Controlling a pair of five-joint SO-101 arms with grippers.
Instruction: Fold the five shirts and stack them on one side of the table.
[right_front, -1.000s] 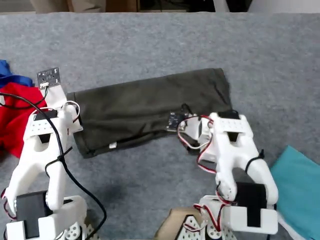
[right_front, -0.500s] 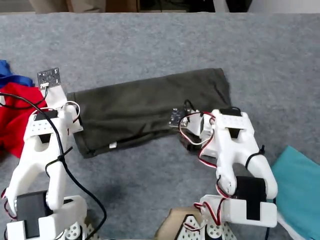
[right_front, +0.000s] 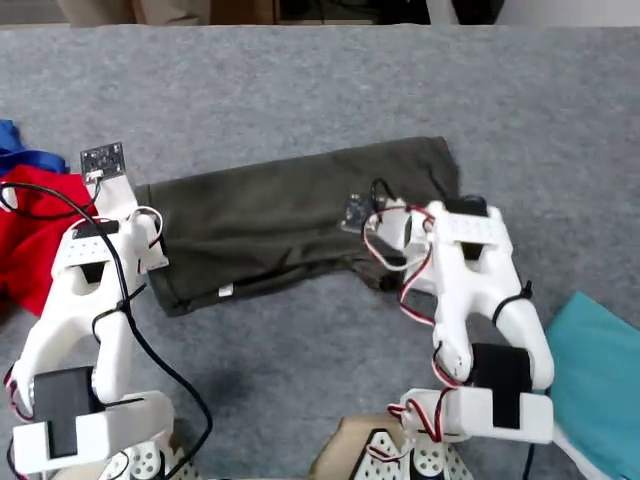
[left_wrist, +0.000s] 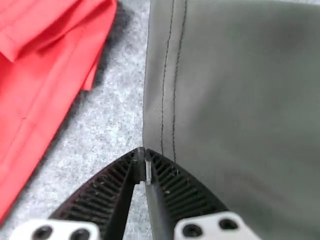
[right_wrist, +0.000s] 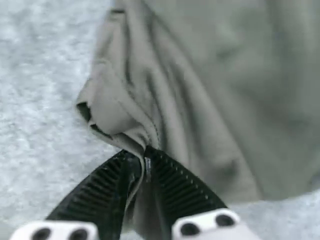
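Grey worktop (right_front: 300, 80) carries an olive shirt (right_front: 290, 210); left end effector (left_wrist: 144, 160) and right end effector (right_wrist: 145, 152) each clamp its edge; best lifted evenly, fabric taut.

Surface: table (right_front: 300, 80) covered in grey felt-like material, extending across the full scene.

Items lying directly on it:
- Dark green shirt (right_front: 290, 205), centre, laid long from left to right, mostly flat. Its near right corner is bunched into folds.
- Red shirt (right_front: 30, 235), left edge, just beside the green one with a strip of grey between them.
- Blue cloth (right_front: 12, 150), far left, touching the red shirt.
- Teal shirt (right_front: 600, 360), near right corner, well apart from the others.
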